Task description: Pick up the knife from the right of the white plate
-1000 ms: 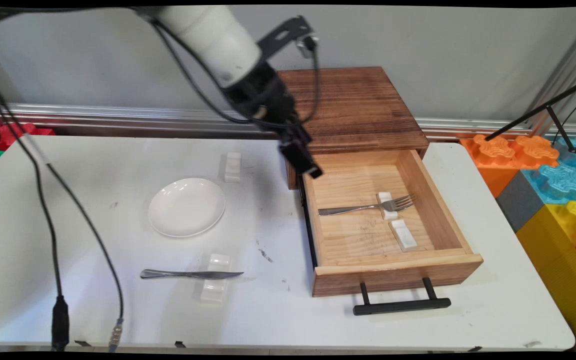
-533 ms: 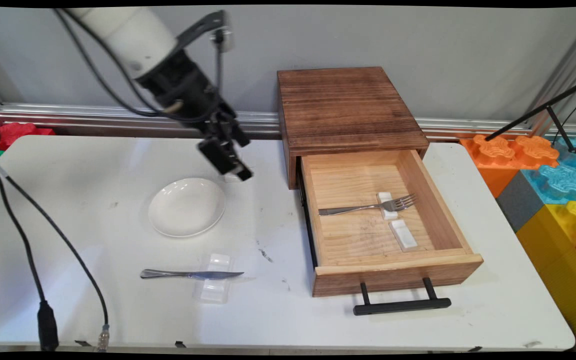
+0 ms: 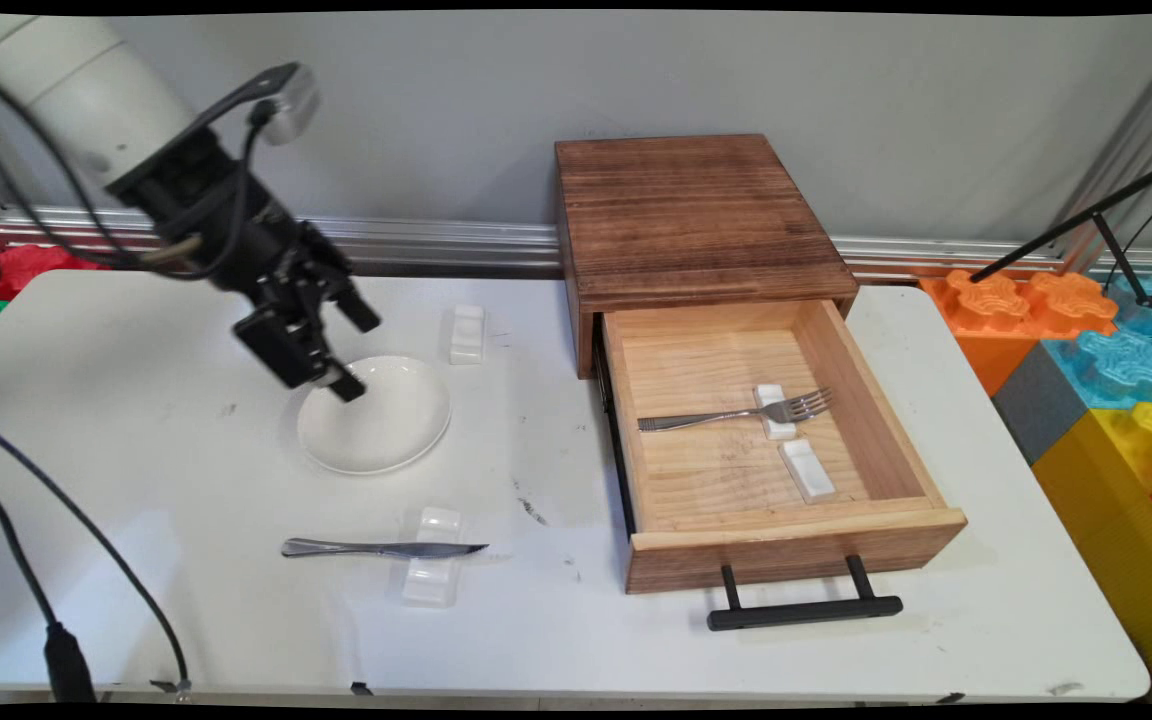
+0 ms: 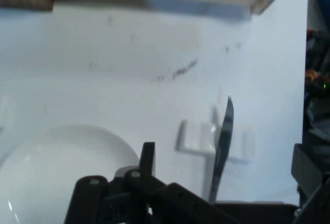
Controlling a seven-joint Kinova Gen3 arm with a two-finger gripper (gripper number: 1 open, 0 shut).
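Gripper (image 3: 356, 357): left of centre in the main view, fingers spread, nothing between them.
Nearest thing: white plate (image 3: 386, 420); the gripper hangs over its upper-left rim. There is no contact.
Plate: bare, on the table (image 3: 186, 600); the hand view shows it lower left.
Knife (image 3: 381, 548): below the plate, lying across a white rest (image 3: 433, 580), well apart from the gripper.
Spare rest (image 3: 465, 333): upper right of the plate, with nothing on it.
Drawer (image 3: 796, 545): right of centre, pulled open from its wooden box (image 3: 696, 215).
Drawer contents: fork (image 3: 736, 412) lying across one rest (image 3: 774, 425); an unused rest (image 3: 806, 470) just below it.
State of things: knife and fork each on a rest, neither one held.
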